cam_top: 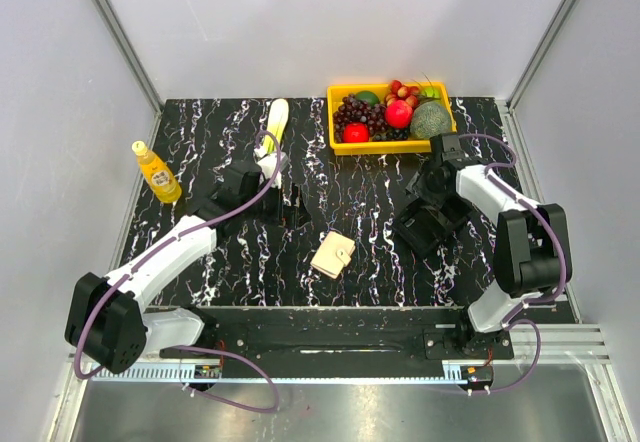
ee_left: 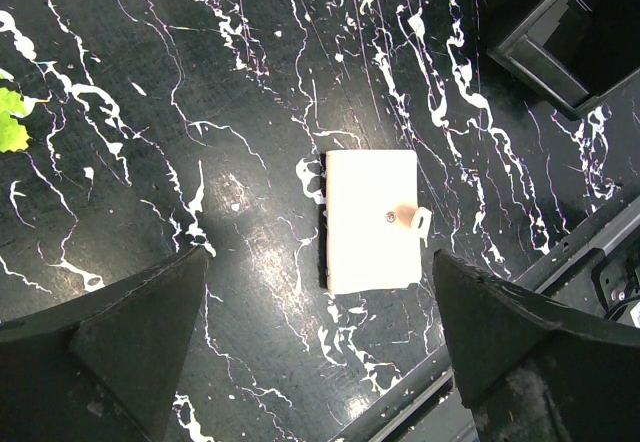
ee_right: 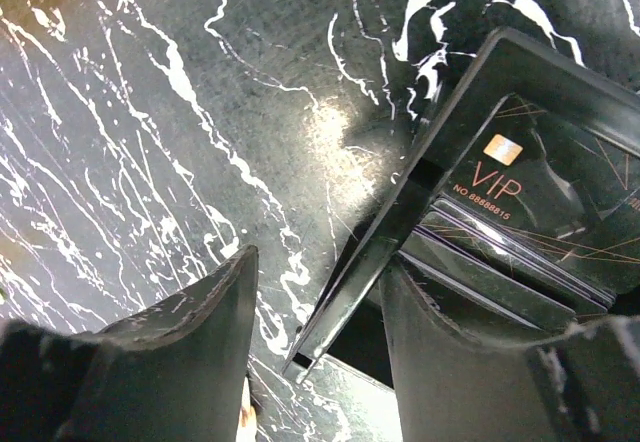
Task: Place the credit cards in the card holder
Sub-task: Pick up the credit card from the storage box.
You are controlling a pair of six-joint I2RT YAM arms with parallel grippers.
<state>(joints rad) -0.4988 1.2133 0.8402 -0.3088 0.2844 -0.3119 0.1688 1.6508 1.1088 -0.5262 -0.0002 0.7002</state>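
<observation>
Card holder (cam_top: 333, 254) lying closed on the black marbled table (cam_top: 220, 142)
Top view: the beige holder sits near the front edge, between the left gripper (cam_top: 293, 205) and the right gripper (cam_top: 425, 224), touching neither. Left wrist view: the left gripper (ee_left: 318, 259) is released, fingers (ee_left: 140, 342) spread wide above the holder, whose clasp tab (ee_left: 418, 222) is at its right edge. Right wrist view: the right gripper (ee_right: 320, 272) is unclenched, jaws straddling the wall of a black tray (ee_right: 440, 132) holding "VIP" credit cards (ee_right: 520, 187)

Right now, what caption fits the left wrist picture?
Open left gripper hovers over the closed card holder on the marbled table.
</observation>
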